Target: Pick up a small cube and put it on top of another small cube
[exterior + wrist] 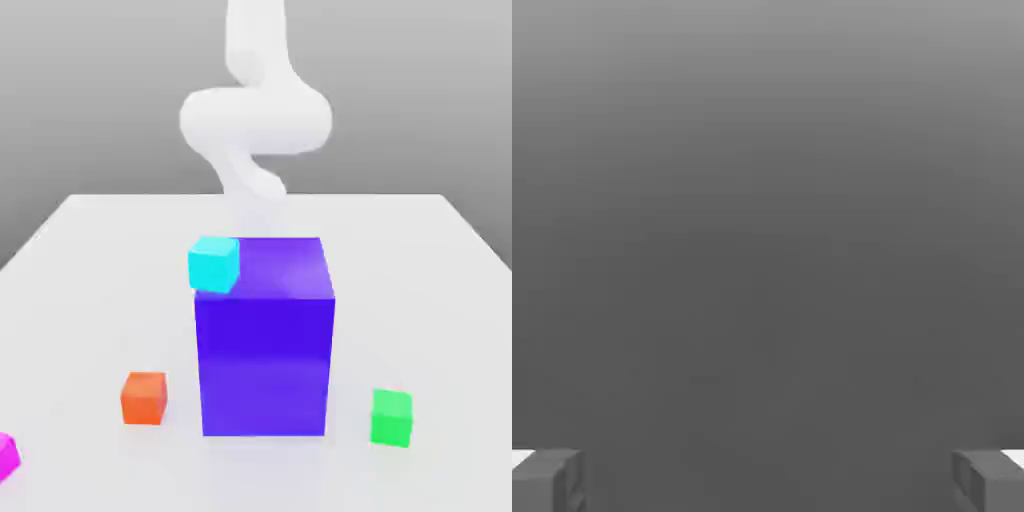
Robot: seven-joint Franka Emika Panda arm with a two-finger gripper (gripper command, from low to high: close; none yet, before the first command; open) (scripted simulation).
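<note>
Several small cubes show in the exterior view. A cyan cube [214, 264] overlaps the upper corner of a big purple block on the exterior view's left; I cannot tell what it rests on. An orange cube [144, 398] lies on the table to that side of the block, and a green cube [392, 417] lies on the exterior view's right. A magenta cube [6, 456] is cut off by the picture's edge. In the hand view my gripper [768, 480] is open, its grey fingertips [547, 480] far apart with nothing between them, facing plain grey background.
The big purple block [264, 340] stands in the middle of the white table [420, 300]. My white arm [255, 120] rises behind it. Bare table lies in front of the block and to both sides.
</note>
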